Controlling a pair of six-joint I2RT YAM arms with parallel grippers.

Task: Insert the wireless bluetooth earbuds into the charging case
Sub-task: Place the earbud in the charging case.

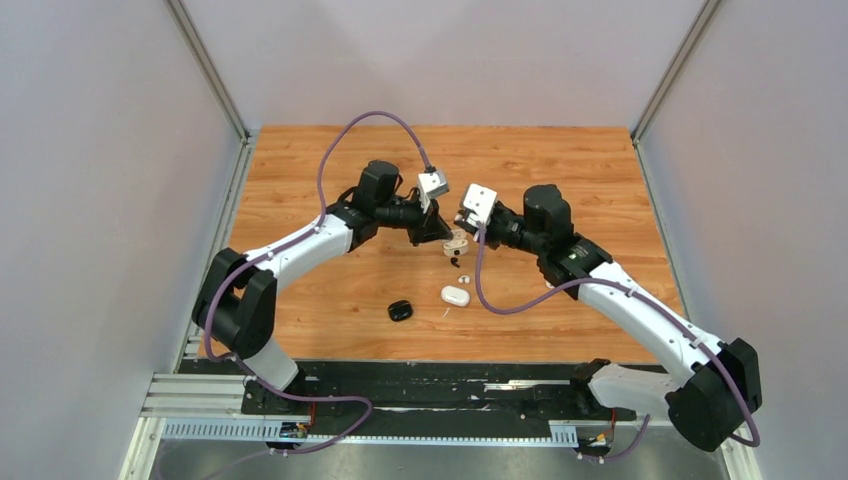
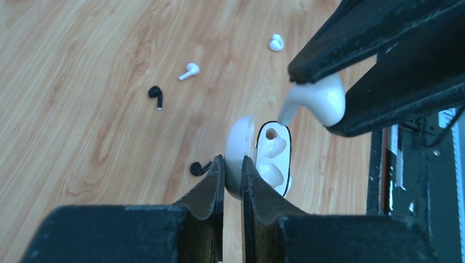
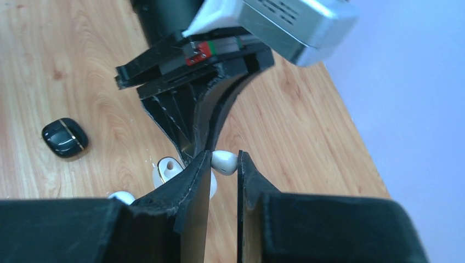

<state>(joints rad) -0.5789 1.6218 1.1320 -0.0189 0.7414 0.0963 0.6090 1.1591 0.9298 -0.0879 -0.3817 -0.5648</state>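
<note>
An open white charging case (image 2: 272,160) hangs in the air above the wooden table with its two sockets showing. My left gripper (image 2: 233,164) is shut on the case's raised lid (image 2: 239,149). My right gripper (image 3: 224,159) is shut on a white earbud (image 3: 224,162) and holds it just above the case's top socket, stem pointing down (image 2: 319,100). In the top view both grippers meet over the case (image 1: 456,240). Loose earbuds lie on the table: a white one (image 2: 190,70), a black one (image 2: 156,96), another black one (image 2: 198,168) and a white one (image 2: 276,42).
A closed black case (image 1: 400,311) and a closed white case (image 1: 455,296) lie nearer the arm bases. The black case also shows in the right wrist view (image 3: 64,137). Grey walls stand on three sides of the table (image 1: 560,170).
</note>
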